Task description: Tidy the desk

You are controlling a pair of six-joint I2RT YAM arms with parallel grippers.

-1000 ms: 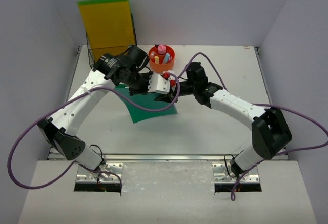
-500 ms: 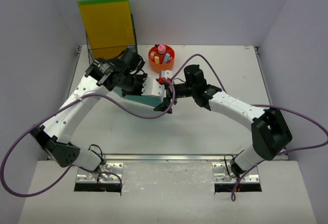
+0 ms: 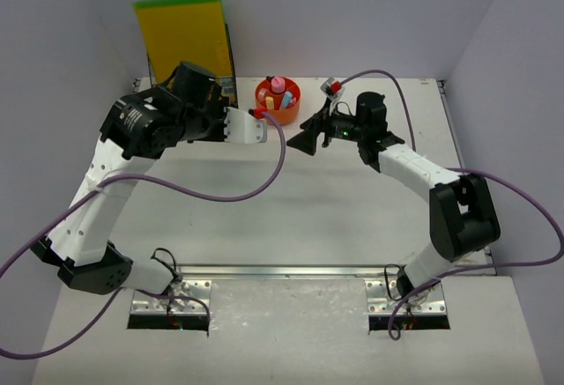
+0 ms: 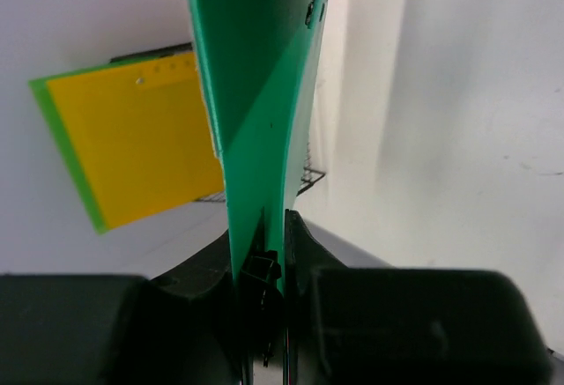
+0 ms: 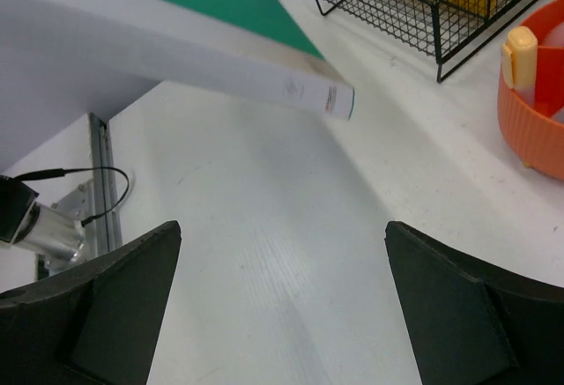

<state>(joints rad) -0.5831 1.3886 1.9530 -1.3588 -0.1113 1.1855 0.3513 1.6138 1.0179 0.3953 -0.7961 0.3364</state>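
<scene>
Toward the back left of the desk surface, my left hand is clamped on a green folder. Its two fingers are pressed almost together with only the thin folder edge between them. From the left wrist camera the folder rises upright out of the grip, seen nearly edge-on. A yellow folder with a green border leans against the pale wall behind it. In the overhead view that yellow folder stands in a black wire basket at the back left corner, and the left arm is raised beside it, off the surface.

My right hand sits near the back centre, just right of an orange cup of markers. It is spread wide and has nothing in it. The right wrist camera shows both dark fingers far apart at the bottom corners of the view. Bare white surface lies between and beyond them, below the hand. The fingertips do not touch it.

Across the top of that same view the green folder crosses at a slant, its pale underside facing the lens, well ahead of the open fingers. The wire basket and the orange cup stand on the surface beyond it, to the right.
</scene>
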